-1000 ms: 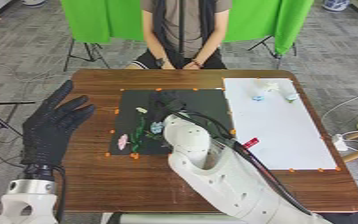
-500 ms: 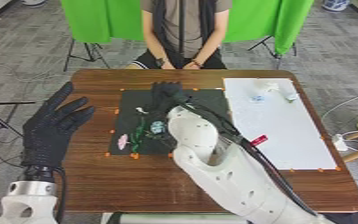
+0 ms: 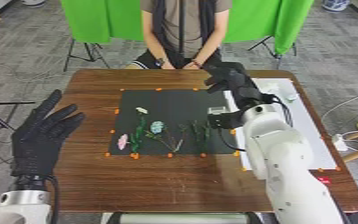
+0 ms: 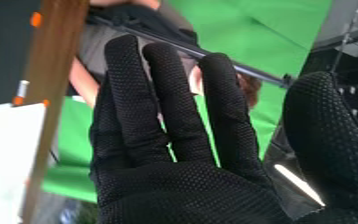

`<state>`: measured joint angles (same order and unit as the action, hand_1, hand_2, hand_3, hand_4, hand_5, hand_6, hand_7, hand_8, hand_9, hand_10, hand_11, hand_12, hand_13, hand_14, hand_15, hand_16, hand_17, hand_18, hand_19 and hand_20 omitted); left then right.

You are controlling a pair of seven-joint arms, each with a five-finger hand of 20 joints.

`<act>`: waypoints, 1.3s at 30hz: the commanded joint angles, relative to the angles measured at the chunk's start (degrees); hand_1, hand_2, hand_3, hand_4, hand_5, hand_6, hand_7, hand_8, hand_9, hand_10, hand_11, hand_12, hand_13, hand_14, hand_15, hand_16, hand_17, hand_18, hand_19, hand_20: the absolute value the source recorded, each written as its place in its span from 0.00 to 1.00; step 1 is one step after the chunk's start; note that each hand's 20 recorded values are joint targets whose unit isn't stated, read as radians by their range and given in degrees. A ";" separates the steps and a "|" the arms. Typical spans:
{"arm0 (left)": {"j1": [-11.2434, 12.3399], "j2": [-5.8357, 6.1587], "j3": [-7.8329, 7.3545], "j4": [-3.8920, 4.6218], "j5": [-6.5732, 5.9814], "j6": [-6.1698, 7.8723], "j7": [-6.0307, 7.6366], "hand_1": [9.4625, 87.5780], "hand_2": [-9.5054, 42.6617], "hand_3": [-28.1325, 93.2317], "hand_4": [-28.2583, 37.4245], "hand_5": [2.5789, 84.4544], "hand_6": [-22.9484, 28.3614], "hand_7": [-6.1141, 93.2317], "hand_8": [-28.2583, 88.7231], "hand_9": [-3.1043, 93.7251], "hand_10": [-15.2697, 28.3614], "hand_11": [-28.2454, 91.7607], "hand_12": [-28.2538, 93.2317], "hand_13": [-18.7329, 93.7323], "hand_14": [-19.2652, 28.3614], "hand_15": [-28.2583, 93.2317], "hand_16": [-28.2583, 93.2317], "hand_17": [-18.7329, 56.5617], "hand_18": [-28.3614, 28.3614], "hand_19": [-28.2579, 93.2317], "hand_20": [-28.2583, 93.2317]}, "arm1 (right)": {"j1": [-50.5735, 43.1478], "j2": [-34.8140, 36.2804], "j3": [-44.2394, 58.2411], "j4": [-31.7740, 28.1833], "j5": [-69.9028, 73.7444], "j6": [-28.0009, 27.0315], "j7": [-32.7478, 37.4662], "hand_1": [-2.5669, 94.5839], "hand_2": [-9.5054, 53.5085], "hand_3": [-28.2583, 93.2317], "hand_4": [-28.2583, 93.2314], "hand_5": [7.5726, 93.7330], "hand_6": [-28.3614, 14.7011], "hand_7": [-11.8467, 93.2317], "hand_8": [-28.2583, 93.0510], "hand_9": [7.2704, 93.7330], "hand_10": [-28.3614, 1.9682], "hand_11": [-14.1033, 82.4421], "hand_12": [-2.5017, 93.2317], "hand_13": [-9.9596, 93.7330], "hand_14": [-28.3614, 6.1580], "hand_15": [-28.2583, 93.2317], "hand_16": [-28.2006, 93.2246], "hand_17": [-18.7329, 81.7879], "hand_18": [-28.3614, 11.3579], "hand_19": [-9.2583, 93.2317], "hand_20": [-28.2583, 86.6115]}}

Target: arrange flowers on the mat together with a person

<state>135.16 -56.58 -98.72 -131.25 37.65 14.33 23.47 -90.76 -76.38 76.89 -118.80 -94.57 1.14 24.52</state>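
Right hand (image 3: 231,79) unclenched and empty by the white sheet (image 3: 307,112), likely to fetch more! Pink flower (image 3: 122,142) and blue flower (image 3: 157,127) lie spaced on the dark mat (image 3: 162,102), presumably for balance; left hand (image 3: 39,145) relaxed.

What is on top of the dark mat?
A pink flower, a blue flower, a white flower and green stems. The right arm covers part of the mat at its right edge; anything beneath is hidden.
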 commanded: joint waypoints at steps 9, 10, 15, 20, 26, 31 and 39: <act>2.39 -1.22 -0.72 1.85 -1.01 0.42 2.98 0.12 0.34 0.85 0.00 0.38 0.59 0.15 0.17 0.41 0.84 0.43 0.32 0.46 1.00 0.64 0.16 0.26 1.00 0.88 0.00 | -25.56 1.66 11.11 -4.33 56.74 -0.52 -9.66 0.13 0.35 0.86 0.00 0.40 0.61 0.21 0.13 0.50 0.27 0.30 0.14 0.49 0.15 0.58 0.30 0.24 0.16 0.64 0.39; 2.26 -0.97 -0.37 2.01 -1.33 0.65 3.78 0.12 0.34 0.85 0.00 0.38 0.58 0.15 0.17 0.42 0.84 0.43 0.32 0.46 1.00 0.64 0.15 0.26 1.00 0.89 0.00 | -25.71 1.31 11.01 -4.29 56.54 -0.44 -9.67 0.12 0.35 0.86 0.00 0.40 0.60 0.21 0.13 0.50 0.27 0.30 0.14 0.49 0.14 0.58 0.30 0.24 0.16 0.64 0.39; 0.08 -0.82 0.74 3.24 -1.36 0.52 3.74 0.12 0.34 0.85 0.00 0.39 0.58 0.15 0.17 0.43 0.83 0.42 0.32 0.47 1.00 0.64 0.15 0.27 1.00 0.90 0.00 | -24.78 0.72 9.90 -3.24 55.98 -0.63 -9.29 0.10 0.36 0.86 0.00 0.39 0.60 0.21 0.14 0.49 0.26 0.29 0.15 0.49 0.13 0.58 0.30 0.24 0.16 0.64 0.39; -1.24 -0.52 1.07 4.66 -1.53 0.26 2.54 0.12 0.34 0.85 0.00 0.39 0.58 0.14 0.17 0.45 0.82 0.42 0.32 0.49 1.00 0.62 0.15 0.31 1.00 0.92 0.00 | -23.72 0.46 9.07 -2.59 55.28 -0.91 -8.73 0.10 0.36 0.86 0.00 0.39 0.61 0.20 0.14 0.49 0.26 0.29 0.15 0.49 0.13 0.58 0.31 0.24 0.16 0.64 0.40; -1.01 -0.81 0.82 4.26 -0.93 -0.27 2.49 0.12 0.34 0.85 0.00 0.40 0.58 0.14 0.17 0.45 0.82 0.41 0.32 0.49 0.99 0.61 0.15 0.32 1.00 0.91 0.00 | -23.40 -0.16 8.77 -2.53 55.33 -2.05 -7.49 0.09 0.37 0.86 0.00 0.40 0.61 0.21 0.14 0.49 0.26 0.30 0.15 0.49 0.13 0.58 0.31 0.24 0.16 0.64 0.40; -2.02 -1.04 0.69 4.16 0.04 -1.61 1.46 0.12 0.34 0.85 0.00 0.39 0.58 0.14 0.17 0.44 0.83 0.41 0.32 0.49 0.99 0.60 0.15 0.31 1.00 0.88 0.00 | -23.25 -0.44 8.70 -2.80 54.76 -2.34 -6.63 0.09 0.37 0.85 0.00 0.40 0.60 0.21 0.14 0.50 0.25 0.30 0.15 0.49 0.13 0.58 0.31 0.24 0.16 0.64 0.40; -2.86 -1.46 1.04 4.23 0.56 -2.02 0.50 0.11 0.34 0.85 0.00 0.39 0.58 0.14 0.17 0.43 0.83 0.41 0.32 0.47 0.99 0.61 0.16 0.29 1.00 0.84 0.00 | -23.01 -0.42 8.61 -2.92 53.71 -1.90 -7.38 0.09 0.37 0.85 0.00 0.40 0.60 0.21 0.14 0.50 0.24 0.30 0.15 0.49 0.13 0.60 0.31 0.24 0.16 0.64 0.41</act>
<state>132.54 -57.32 -97.93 -127.04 37.62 13.12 25.12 -113.62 -76.23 85.74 -121.36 -40.14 -0.77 17.61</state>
